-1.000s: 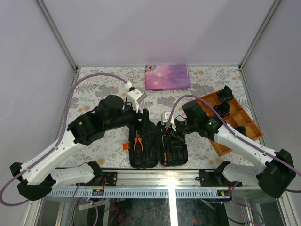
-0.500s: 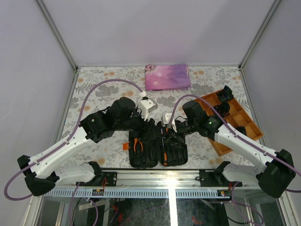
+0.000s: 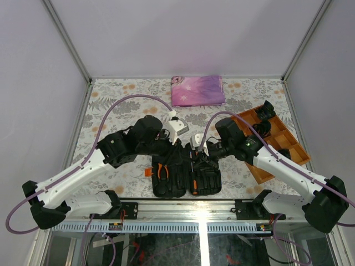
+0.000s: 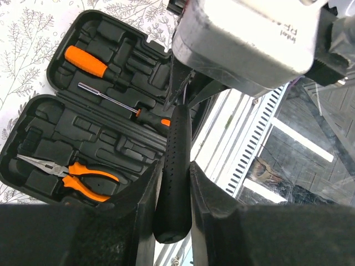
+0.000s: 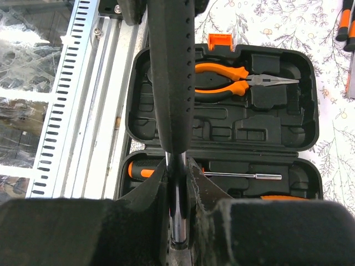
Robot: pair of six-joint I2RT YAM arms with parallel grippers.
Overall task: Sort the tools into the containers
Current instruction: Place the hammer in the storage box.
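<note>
A slim hammer is held between both arms above the open black tool case [image 3: 166, 187]. My left gripper [image 4: 173, 205] is shut on the hammer's black perforated handle [image 4: 176, 160]. My right gripper [image 5: 177, 188] is shut on the hammer's metal shaft [image 5: 177, 183], and the black handle [image 5: 171, 72] runs away from it. In the case lie orange-handled pliers [image 4: 77, 178] [image 5: 233, 80] [image 3: 162, 169], a slim screwdriver [image 4: 119, 101] [image 5: 222, 175] and an orange-handled screwdriver [image 4: 86, 61]. In the top view the grippers [image 3: 180, 145] [image 3: 198, 152] meet over the case's far end, and the hammer itself is hard to make out there.
An orange divided tray [image 3: 293, 147] with black items stands at the right, under the right arm. A folded pink-purple cloth [image 3: 197, 90] lies at the back. More orange-and-black handles [image 5: 346, 27] show at the right wrist view's edge. The metal rail [image 3: 199, 226] runs along the table's near edge.
My left arm has come down a little and its jaws have closed on the hammer's handle. The right arm has kept still, holding the shaft.
</note>
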